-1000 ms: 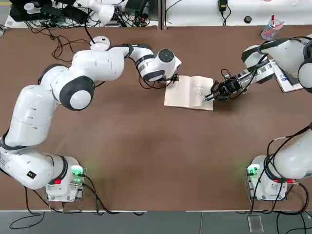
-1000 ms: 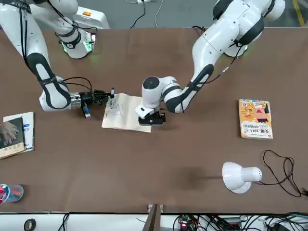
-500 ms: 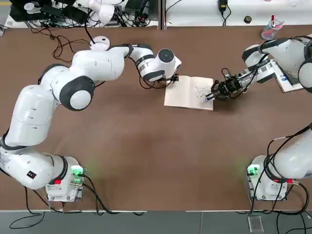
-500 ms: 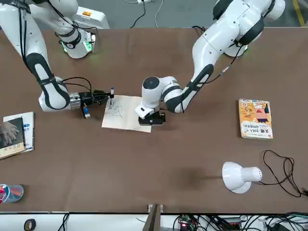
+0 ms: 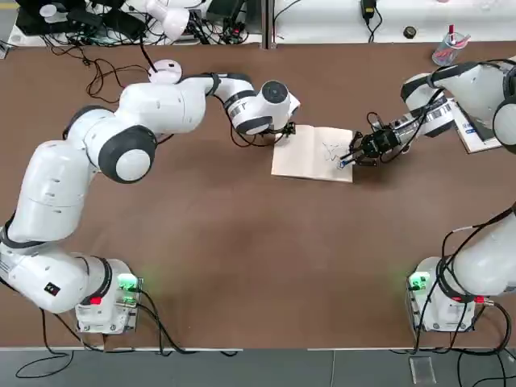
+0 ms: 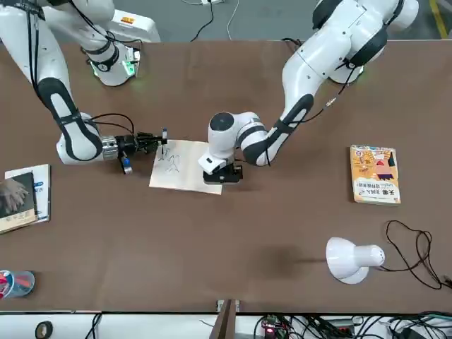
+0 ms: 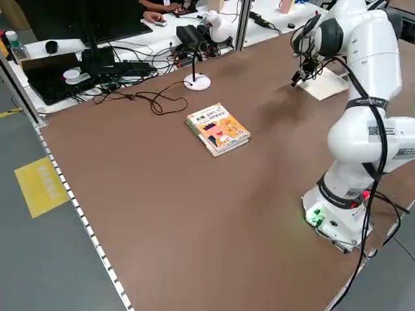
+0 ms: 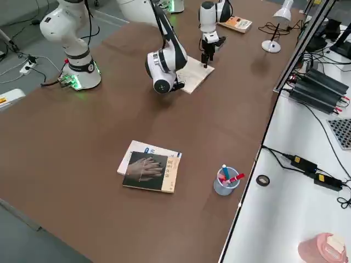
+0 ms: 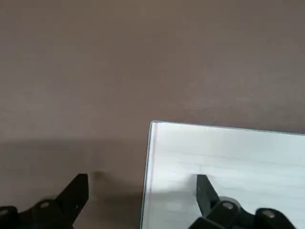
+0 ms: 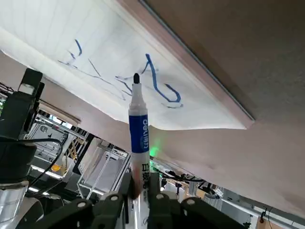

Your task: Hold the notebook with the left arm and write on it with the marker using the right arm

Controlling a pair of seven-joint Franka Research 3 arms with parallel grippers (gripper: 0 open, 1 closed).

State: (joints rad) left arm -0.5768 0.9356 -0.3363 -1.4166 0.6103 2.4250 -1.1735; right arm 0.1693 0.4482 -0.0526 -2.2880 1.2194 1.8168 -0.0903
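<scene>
My right gripper clamps the marker, tip at the notebook scribbles; my left gripper, fingers spread, straddles its far corner.

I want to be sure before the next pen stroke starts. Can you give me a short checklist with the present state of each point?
1. Marker clamped in right gripper: ok.
2. Marker tip on the page: cannot tell.
3. Left gripper astride the notebook corner, one finger on the page, one off it: ok.
4. Left gripper pressing firmly: cannot tell.
5. Notebook flat on the table: ok.
6. Blank page left beside the scribbles: ok.
</scene>
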